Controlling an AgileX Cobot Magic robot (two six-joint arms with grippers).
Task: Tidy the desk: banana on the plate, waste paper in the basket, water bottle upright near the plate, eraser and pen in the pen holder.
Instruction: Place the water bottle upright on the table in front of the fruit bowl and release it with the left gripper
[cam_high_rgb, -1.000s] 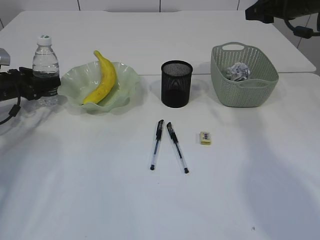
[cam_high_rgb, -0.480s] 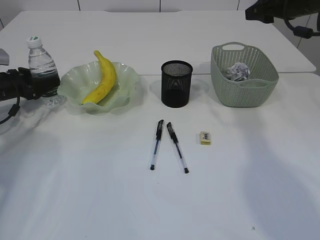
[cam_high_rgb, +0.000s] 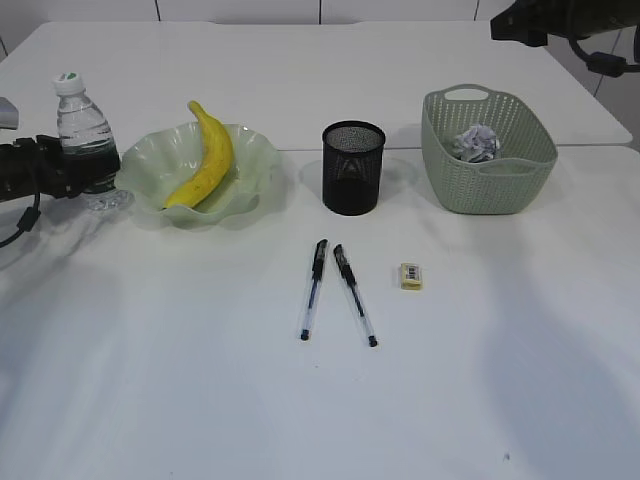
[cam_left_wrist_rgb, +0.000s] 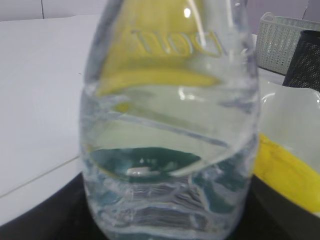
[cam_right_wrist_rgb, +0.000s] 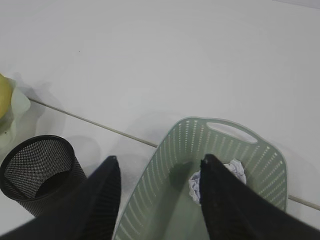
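Bottle step in hand. Left gripper (cam_high_rgb: 80, 178), at left edge of frame, grips small clear plastic water bottle (cam_high_rgb: 85, 135), which tilts slightly just beside pale green wavy glass plate (cam_high_rgb: 262, 150). Right gripper (cam_right_wrist_rgb: 157, 200) hangs above sage-green woven basket (cam_high_rgb: 500, 185), partly open, empty. Next, probably: set bottle upright, let go.

surface: plain white flat desk (cam_high_rgb: 180, 400); on it: wavy pale green glassy plate (cam_high_rgb: 262, 160); black mesh pen holder (cam_high_rgb: 353, 168); sage-green woven-pattern basket (cam_high_rgb: 487, 180); two black-capped pens (cam_high_rgb: 313, 289); small pale yellow eraser (cam_high_rgb: 410, 276)
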